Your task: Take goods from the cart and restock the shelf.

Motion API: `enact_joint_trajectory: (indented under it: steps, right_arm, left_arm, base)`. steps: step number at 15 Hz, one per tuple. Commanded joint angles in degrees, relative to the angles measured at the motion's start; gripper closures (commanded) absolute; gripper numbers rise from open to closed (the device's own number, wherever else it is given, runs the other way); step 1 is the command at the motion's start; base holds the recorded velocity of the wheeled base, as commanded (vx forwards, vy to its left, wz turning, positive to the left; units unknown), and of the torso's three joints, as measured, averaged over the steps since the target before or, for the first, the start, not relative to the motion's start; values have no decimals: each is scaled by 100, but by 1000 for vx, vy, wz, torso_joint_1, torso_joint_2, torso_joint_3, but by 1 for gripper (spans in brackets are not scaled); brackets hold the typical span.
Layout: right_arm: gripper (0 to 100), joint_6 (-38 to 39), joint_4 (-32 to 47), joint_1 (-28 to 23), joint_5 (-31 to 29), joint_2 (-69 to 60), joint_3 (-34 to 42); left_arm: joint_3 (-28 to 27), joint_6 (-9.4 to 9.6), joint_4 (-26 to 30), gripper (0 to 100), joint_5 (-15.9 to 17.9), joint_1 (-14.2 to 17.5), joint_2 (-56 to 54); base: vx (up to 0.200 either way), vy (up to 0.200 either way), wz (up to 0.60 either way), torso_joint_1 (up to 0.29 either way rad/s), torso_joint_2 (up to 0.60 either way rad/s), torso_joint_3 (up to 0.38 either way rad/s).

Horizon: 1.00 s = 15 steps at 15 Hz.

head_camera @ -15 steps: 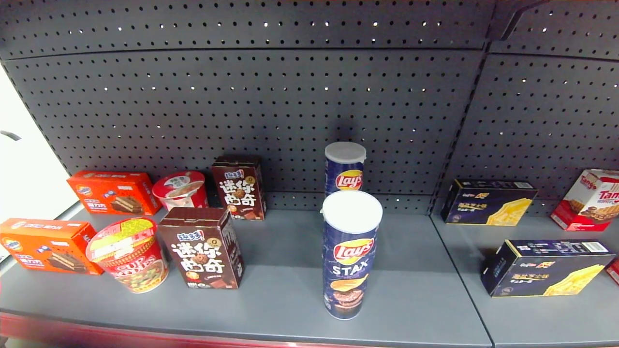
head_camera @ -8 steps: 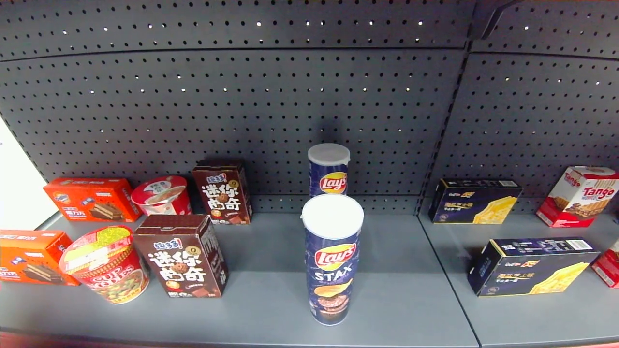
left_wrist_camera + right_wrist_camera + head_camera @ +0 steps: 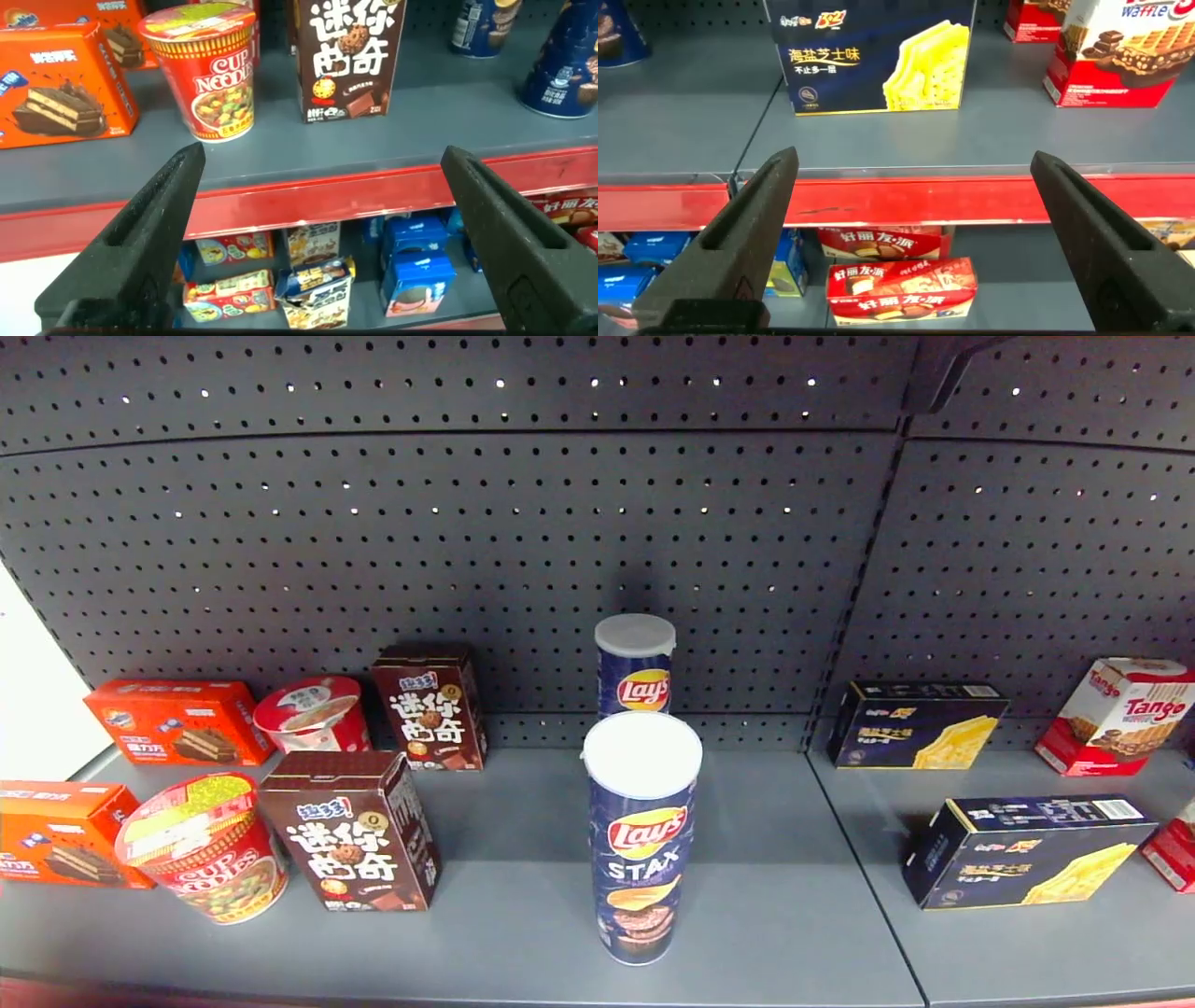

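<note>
Take the tall chip can point(image 3: 641, 835) at the front of the shelf point(image 3: 766, 915) as your mark. A second can point(image 3: 636, 663) stands right behind it, by the back panel point(image 3: 560, 541). To its left sit a brown biscuit box point(image 3: 350, 831) and a noodle cup point(image 3: 207, 847). To its right, well apart, lies a dark blue cracker box point(image 3: 1036, 849). Your left claw point(image 3: 322, 159) and right claw point(image 3: 912, 157) are both spread wide and hold nothing.

Print on can point(image 3: 641, 859), cup point(image 3: 210, 847) (boxes point(image 3: 350, 831) too)
</note>
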State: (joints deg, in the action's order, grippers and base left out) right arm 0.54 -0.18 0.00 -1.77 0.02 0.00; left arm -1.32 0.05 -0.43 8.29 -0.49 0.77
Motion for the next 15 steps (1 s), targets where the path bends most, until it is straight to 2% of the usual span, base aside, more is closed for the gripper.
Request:
enact_joint_trajectory:
  steps: [1, 15]
  right_arm:
    - [0, -1, -8, 0, 1, -2, 0]
    - [0, -1, 1, 0, 1, -2, 0]
  left_arm:
    - [9, 4, -1, 0, 6, -4, 2]
    - [0, 21, -1, 0, 24, -4, 2]
  base:
    - [0, 0, 0, 0, 0, 0]
    - [-14, 0, 0, 1, 0, 0]
